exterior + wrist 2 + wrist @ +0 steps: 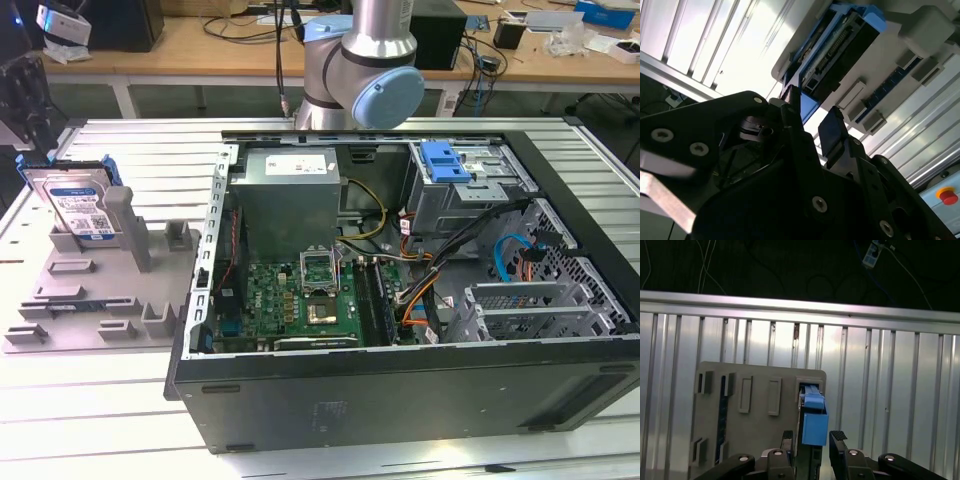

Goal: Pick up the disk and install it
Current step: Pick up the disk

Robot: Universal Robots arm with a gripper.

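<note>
1. The two black fingers (838, 436) are parted to a middling gap and stand one on each side of the end of the disk (813, 422), not closed on it. In the first wrist view one finger is just beside the blue carrier frame and the other a little apart. I cannot tell whether either one touches.
2. In the second wrist view the fingers (831, 127) flank a blue corner of the carrier. The rest of the disk (840, 45) runs away from them, its dark connector edge showing.
3. The disk stands on edge in a slot of the grey fixture plate (755, 410). In the exterior view the disk (78, 200) leans back slightly at the exterior view's left, its blue-and-white label facing the camera, with a grey post (122, 215) just beside it.
4. The fixture plate (90, 290) lies flat on the ribbed metal tabletop (130, 150).
5. To the exterior view's right of the plate, well apart from the disk, lies the open computer case (400, 400). It holds a grey power-supply box (290, 190), a green motherboard (300, 300) and a bare blue latch piece (445, 160) on the drive cage.
6. Behind the case rises the arm (365, 60), and beyond it is a wooden desk (200, 45) cluttered with cables.
</note>
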